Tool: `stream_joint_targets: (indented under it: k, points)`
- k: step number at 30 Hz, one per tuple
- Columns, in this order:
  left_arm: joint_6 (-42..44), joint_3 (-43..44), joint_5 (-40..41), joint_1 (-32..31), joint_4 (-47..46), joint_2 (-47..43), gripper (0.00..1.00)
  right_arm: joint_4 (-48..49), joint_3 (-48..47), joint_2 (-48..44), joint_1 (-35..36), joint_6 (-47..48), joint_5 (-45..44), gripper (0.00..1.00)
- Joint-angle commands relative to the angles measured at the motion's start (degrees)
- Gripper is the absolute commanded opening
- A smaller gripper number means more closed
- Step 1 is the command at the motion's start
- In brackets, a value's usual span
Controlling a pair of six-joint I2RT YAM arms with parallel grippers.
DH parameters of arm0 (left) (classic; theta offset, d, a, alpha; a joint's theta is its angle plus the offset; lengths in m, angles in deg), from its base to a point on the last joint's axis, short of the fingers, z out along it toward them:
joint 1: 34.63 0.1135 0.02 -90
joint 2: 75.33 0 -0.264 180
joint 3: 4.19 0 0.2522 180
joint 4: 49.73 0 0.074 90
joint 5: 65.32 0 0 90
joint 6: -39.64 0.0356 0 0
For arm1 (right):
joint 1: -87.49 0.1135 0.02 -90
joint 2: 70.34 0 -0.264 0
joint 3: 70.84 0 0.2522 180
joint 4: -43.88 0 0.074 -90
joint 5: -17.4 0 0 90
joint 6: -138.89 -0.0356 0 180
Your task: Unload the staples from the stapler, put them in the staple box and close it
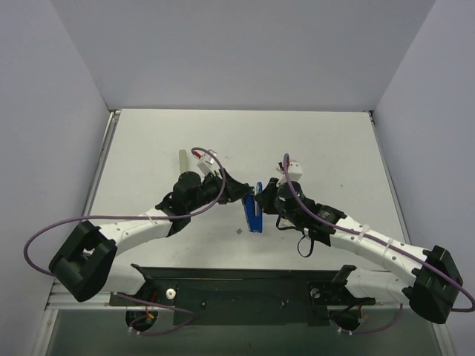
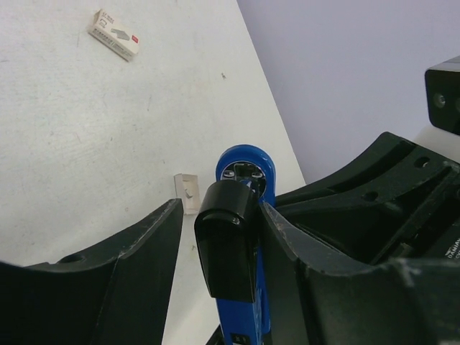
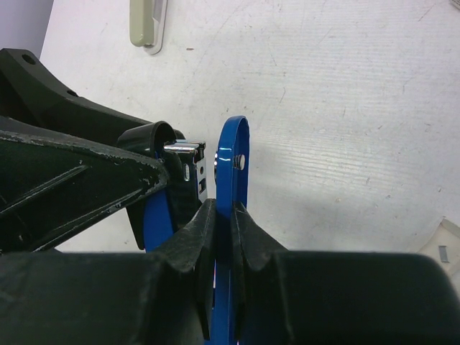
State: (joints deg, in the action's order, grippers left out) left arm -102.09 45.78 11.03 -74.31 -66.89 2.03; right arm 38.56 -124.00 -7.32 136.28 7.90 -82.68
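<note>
1. The slim blue stapler with black parts (image 1: pixel 252 213) stands on end over the middle of the white table (image 1: pixel 334 148), caught between two robot grippers. Whether its lower end touches the surface cannot be told.
2. Its two hinged arms are spread apart, and a chrome magazine end (image 3: pixel 183 149) shows between them. No staples can be made out.
3. The step in hand appears to be opening the stapler to reach its load. The unloading itself looks not yet done.
4. The next move likely calls for a wider spread of the arms, then tipping or drawing the strip out while one gripper steadies the body.
5. The right gripper (image 3: pixel 223 208) has its fingers pressed together, pinching one thin blue arm edge-on.
6. The left gripper (image 2: pixel 221 208) brackets the black part. One finger touches it and a sliver of table shows beside the other, so a firm grip cannot be confirmed.
7. Both arms reach inward from the near edge, wrists meeting at the centre.
8. A small white cardboard box (image 2: pixel 115 34) and a pale beige oblong object (image 1: pixel 182 159) lie farther back.
</note>
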Motion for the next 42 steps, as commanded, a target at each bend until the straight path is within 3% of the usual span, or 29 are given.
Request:
stream_joint_targets:
  k: [1, 7, 9, 11, 12, 16, 20, 24, 33, 42]
  points:
    - [-1.3, -1.0, -1.6, 0.2, -7.3, -0.4, 0.55, 3.8, -1.0, -2.7, 0.1, -1.6, -0.7, 0.0]
    - [-2.2, -1.1, -3.7, 0.1, -10.4, 0.7, 0.44, 3.6, -1.0, -3.0, 0.0, -1.5, -0.9, 0.0]
    - [-2.2, -1.1, -4.0, 0.2, -10.7, 0.8, 0.35, 3.6, -0.9, -3.1, 0.1, -1.5, -1.1, 0.0]
    - [-2.2, -1.3, -4.6, 0.1, -11.5, 0.9, 0.19, 3.6, -0.9, -3.3, 0.0, -1.6, -0.9, 0.0]
    - [-2.1, -1.3, -4.8, 0.2, -11.9, 0.9, 0.0, 3.6, -0.8, -3.3, 0.1, -1.6, -0.9, 0.0]
    - [-1.9, -1.7, -6.8, 0.1, -13.9, 1.4, 0.0, 2.9, -1.0, -3.9, 0.0, -1.2, -0.7, 0.0]
    - [-1.2, -1.7, -8.0, 0.2, -14.1, 0.9, 0.0, -0.8, -2.2, -4.6, -0.5, -0.1, -0.9, 0.25]
    - [0.8, -2.0, -7.5, 0.2, -12.3, -0.5, 0.0, -1.7, -1.3, -6.6, -1.5, 1.0, -0.8, 0.36]
    - [5.5, -1.4, -9.2, 0.2, -7.6, -4.5, 0.0, -7.5, -2.8, -11.6, -5.7, 7.6, 2.0, 0.42]
    - [10.2, 2.8, -16.0, 0.2, -0.7, -7.5, 0.0, -14.6, -9.2, -9.7, -7.8, 16.1, 13.9, 0.41]
